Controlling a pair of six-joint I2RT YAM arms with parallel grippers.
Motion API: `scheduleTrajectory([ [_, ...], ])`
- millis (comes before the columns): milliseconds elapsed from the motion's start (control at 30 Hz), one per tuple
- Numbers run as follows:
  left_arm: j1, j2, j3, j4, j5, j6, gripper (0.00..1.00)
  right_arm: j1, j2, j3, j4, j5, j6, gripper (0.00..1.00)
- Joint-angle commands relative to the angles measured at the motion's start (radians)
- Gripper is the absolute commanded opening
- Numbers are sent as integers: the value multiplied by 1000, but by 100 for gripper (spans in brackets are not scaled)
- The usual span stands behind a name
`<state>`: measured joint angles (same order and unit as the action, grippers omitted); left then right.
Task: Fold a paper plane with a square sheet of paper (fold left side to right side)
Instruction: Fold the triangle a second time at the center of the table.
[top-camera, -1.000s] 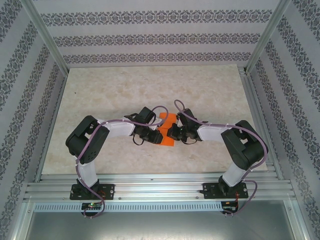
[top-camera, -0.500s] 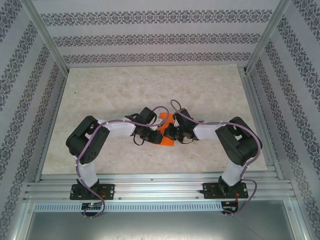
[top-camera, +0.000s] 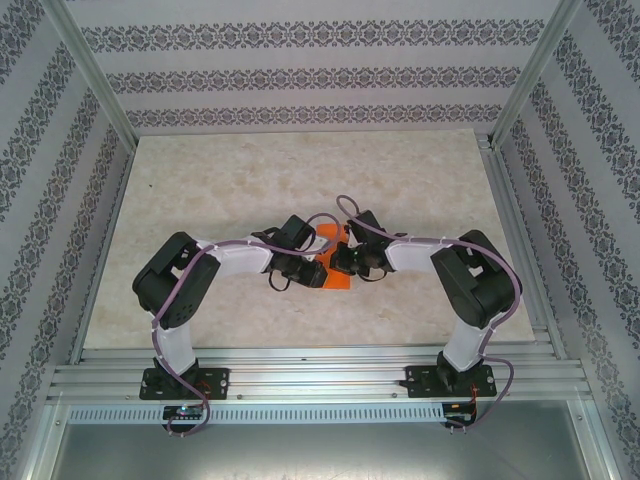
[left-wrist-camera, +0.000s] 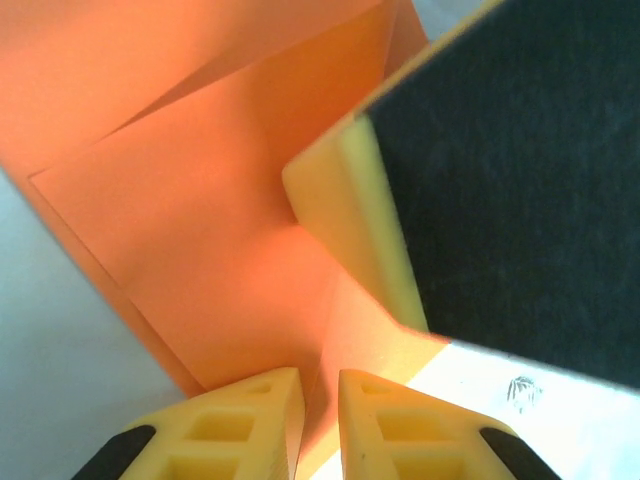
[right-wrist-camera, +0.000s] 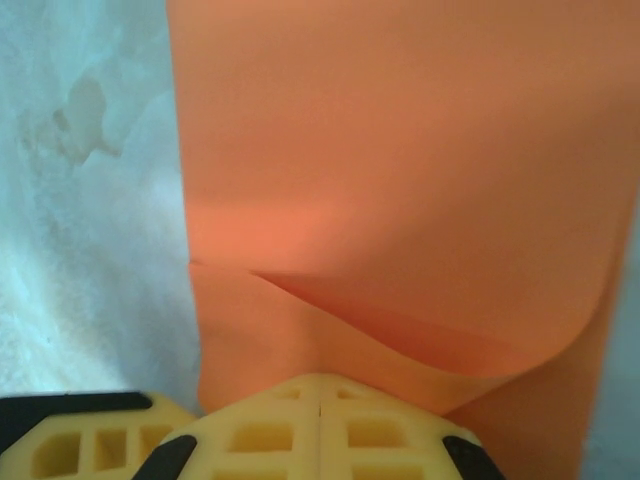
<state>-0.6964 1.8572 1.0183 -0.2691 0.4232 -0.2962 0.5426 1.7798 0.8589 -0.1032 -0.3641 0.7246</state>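
The fold is under way but not finished. The square sheet of paper (top-camera: 327, 240) sits near the middle of the tabletop (top-camera: 250, 170), caught between the two arms, and it is no longer a flat square. From the left wrist the paper (left-wrist-camera: 200, 230) shows a sharp diagonal crease and a layered straight edge, so at least one fold looks made. Nothing here reads as a narrow pointed dart, so most of the plane is judged to remain.

The left claw (top-camera: 308, 272) is narrowed to a slit, with an orange edge running between its tips (left-wrist-camera: 320, 385). The right claw (top-camera: 341, 262) is pressed together on the sheet, its tips meeting (right-wrist-camera: 320, 400) where the paper (right-wrist-camera: 400, 150) rises away in a soft bulge with a shallow wrinkle.

The paper is thin, matte and bright orange, bending easily rather than holding stiff. The fingers (right-wrist-camera: 250, 430) are yellow with moulded square pockets. The tabletop (right-wrist-camera: 80, 200) is pale and faintly mottled like marble.
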Motion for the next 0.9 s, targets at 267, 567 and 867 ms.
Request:
scheduleTrajectory([
  [267, -23, 58, -63, -88, -72, 13, 20, -135, 62, 65, -114, 209, -161, 4],
  [567, -28, 59, -64, -81, -71, 9, 20, -203, 23, 109, -167, 232, -236, 6],
  [867, -34, 59, -55, -75, -74, 3, 20, -151, -140, 43, -116, 102, -140, 7],
])
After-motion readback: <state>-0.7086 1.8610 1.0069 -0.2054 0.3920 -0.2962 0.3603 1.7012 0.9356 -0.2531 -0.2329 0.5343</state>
